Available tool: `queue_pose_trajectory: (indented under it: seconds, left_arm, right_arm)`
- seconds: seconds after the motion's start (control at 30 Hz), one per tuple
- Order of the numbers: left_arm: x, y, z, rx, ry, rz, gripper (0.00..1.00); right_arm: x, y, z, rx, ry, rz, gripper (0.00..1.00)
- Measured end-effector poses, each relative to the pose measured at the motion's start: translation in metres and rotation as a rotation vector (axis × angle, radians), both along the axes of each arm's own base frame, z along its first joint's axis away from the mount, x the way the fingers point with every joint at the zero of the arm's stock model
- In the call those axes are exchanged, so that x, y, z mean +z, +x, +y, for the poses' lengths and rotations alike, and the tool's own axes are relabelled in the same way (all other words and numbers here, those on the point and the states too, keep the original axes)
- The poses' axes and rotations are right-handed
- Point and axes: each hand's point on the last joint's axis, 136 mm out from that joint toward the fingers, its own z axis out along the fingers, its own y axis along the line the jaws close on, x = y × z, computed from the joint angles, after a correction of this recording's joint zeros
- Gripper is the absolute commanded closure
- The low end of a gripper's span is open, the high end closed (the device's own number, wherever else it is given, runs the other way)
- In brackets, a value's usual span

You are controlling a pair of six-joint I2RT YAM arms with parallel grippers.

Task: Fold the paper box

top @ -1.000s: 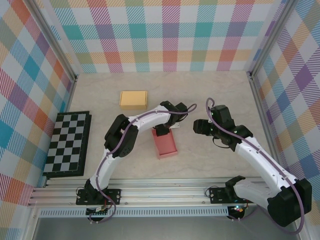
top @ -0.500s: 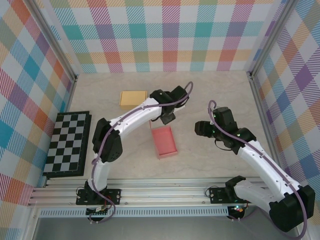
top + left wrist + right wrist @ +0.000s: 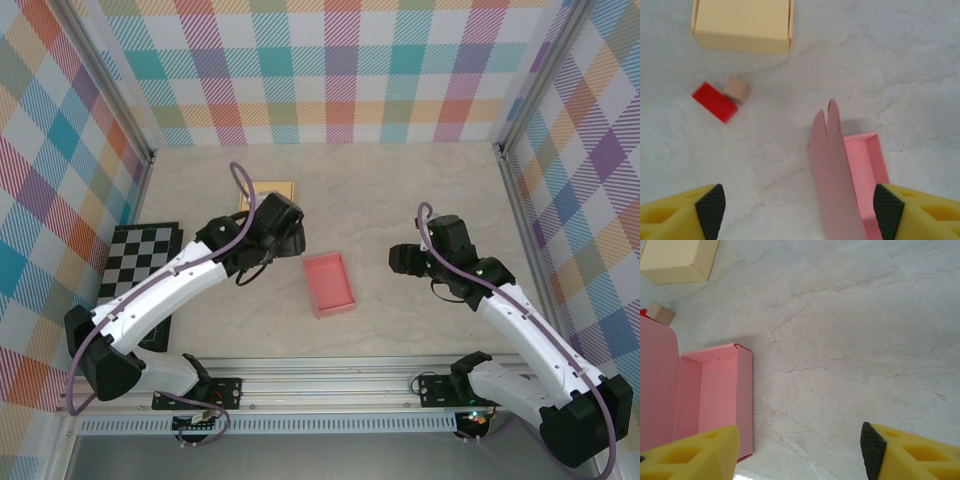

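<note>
Marble desk (image 3: 420,190), mid-frame: pink box (image 3: 329,283) walls up, lid (image 3: 832,175) unclosed; left tool (image 3: 799,207), right tool (image 3: 800,440) open, empty.

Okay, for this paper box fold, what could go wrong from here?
The pink box's lid stands upright, unheld: the left gripper and right gripper are both open and clear of it, so it may flop back open. The red block and tan block near it could get knocked in a sweep.
</note>
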Motion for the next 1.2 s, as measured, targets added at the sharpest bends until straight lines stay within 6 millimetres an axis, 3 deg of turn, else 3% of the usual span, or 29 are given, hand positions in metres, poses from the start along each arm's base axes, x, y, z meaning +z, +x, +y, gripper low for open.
queue_pose_trajectory:
  seconds: [0.13,0.43,0.7,0.8,1.1,1.2]
  left_arm:
    - [-0.035,-0.010,-0.013,0.054,-0.072,0.083,0.21]
    - [-0.029,-0.011,-0.042,0.073,-0.155,0.080,0.28]
    - [-0.030,-0.029,-0.061,0.025,-0.143,0.092,0.33]
    - [-0.041,-0.031,-0.064,0.020,-0.112,0.112,0.42]
    - [-0.061,-0.026,-0.059,-0.040,0.067,0.125,1.00]
    - [-0.048,-0.018,-0.068,-0.128,0.108,0.104,1.00]
  right_arm:
    - [0.000,-0.002,0.003,0.014,0.013,0.006,0.33]
    - [0.001,-0.003,0.009,0.038,0.036,0.014,0.33]
    - [0.001,-0.004,0.009,0.046,0.035,0.013,0.33]
    - [0.001,-0.004,0.010,0.051,0.034,0.013,0.33]
    - [0.000,-0.005,0.009,0.065,0.019,0.008,0.33]
    - [0.003,-0.004,0.010,0.082,0.011,-0.006,0.31]
